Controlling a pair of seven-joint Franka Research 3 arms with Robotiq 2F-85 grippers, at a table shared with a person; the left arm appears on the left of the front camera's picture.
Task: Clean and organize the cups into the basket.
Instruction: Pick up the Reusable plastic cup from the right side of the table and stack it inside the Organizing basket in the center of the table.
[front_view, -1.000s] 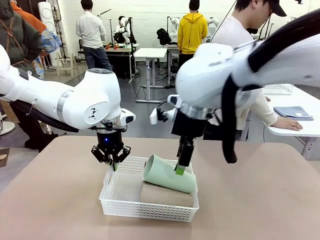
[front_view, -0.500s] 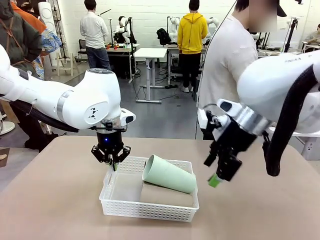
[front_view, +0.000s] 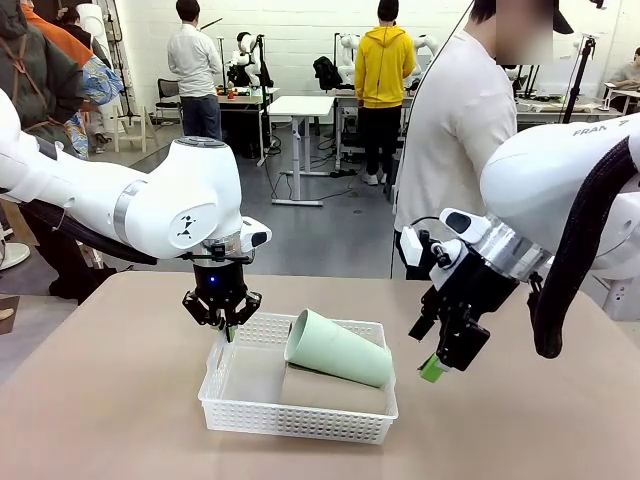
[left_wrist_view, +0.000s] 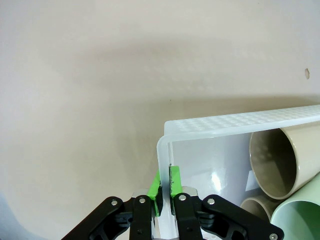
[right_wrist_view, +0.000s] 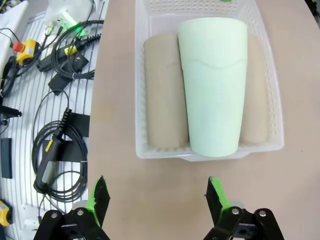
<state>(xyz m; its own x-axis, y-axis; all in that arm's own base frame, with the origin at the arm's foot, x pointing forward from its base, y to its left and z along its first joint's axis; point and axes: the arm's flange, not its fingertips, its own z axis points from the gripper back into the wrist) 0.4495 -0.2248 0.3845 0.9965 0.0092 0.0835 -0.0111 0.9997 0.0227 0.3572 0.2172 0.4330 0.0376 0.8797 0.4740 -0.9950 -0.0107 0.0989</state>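
Cups lie on their sides inside the white basket (front_view: 300, 405), which sits on the tan surface (front_view: 520, 420) a little left of centre in the front view. Two brown cups (right_wrist_view: 165, 95) rest side by side on the basket floor, and the mint green cup (front_view: 338, 348) lies on top of them, between the two, its open mouth tilted up toward the basket's far left end and its narrow base near the right end wall. In the right wrist view the green cup (right_wrist_view: 214, 85) covers the gap between the brown ones, and cables (right_wrist_view: 55, 125) lie on the floor beside the surface.

The left gripper (front_view: 226, 322) points down at the far left corner of the basket. In the left wrist view its green pads (left_wrist_view: 174, 181) are clenched on the basket's thin rim (left_wrist_view: 165, 150), one on each side of the wall, with the open mouths of the brown cups (left_wrist_view: 275, 160) just inside.

The right gripper (front_view: 437, 362) hangs above the surface just right of the basket, apart from it and tilted. Its fingers (right_wrist_view: 99, 195) are spread wide and released, holding nothing.

A person in a white top (front_view: 455, 130) stands at the far side of the surface.
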